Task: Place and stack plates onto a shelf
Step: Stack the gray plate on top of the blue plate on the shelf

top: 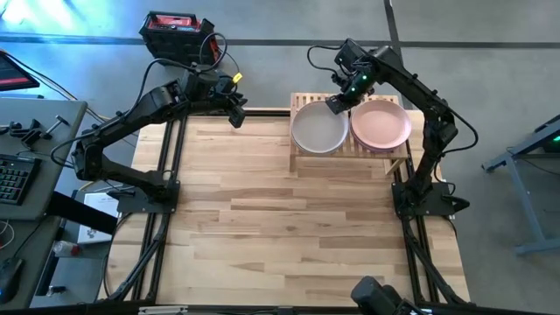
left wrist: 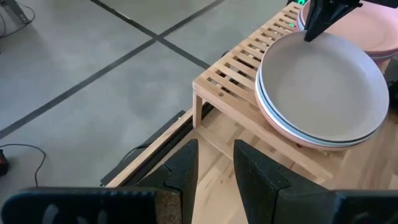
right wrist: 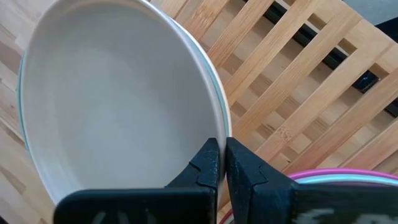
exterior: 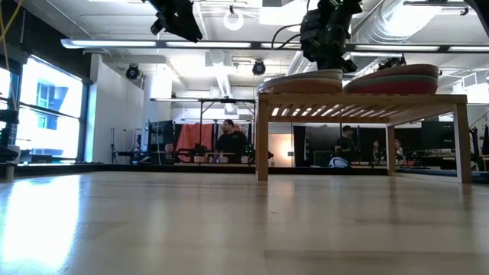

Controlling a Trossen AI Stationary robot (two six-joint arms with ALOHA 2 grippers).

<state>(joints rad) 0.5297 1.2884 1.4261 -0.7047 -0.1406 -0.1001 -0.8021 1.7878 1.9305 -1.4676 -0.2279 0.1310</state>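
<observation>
The right pincer [top: 337, 104] hangs over the far rim of the beige plate [top: 319, 129], its two fingers closed on it; in the right wrist view the closed tips [right wrist: 220, 163] grip that rim. The right arm rises from its base at the near right of the shelf [top: 302, 163] and folds back across the shelf's far edge, elbow high, wrist pitched down.

The beige plate tops a stack on the shelf's left half; a pale mint edge and a pink one show beneath it in the left wrist view. A second stack, topped by the peach-pink plate [top: 381, 125], fills the shelf's right half, the two stacks just beside each other. Both stacks reach close to the shelf's near edge, with bare slats showing along the far edge, at the left end and between the two stacks.

The left pincer [top: 236, 115] waits raised, well to the left of the shelf near the bench's [top: 289, 245] far edge, its fingers [left wrist: 186, 168] spread a little and holding nothing. The whole bench in front of the shelf lies open.
</observation>
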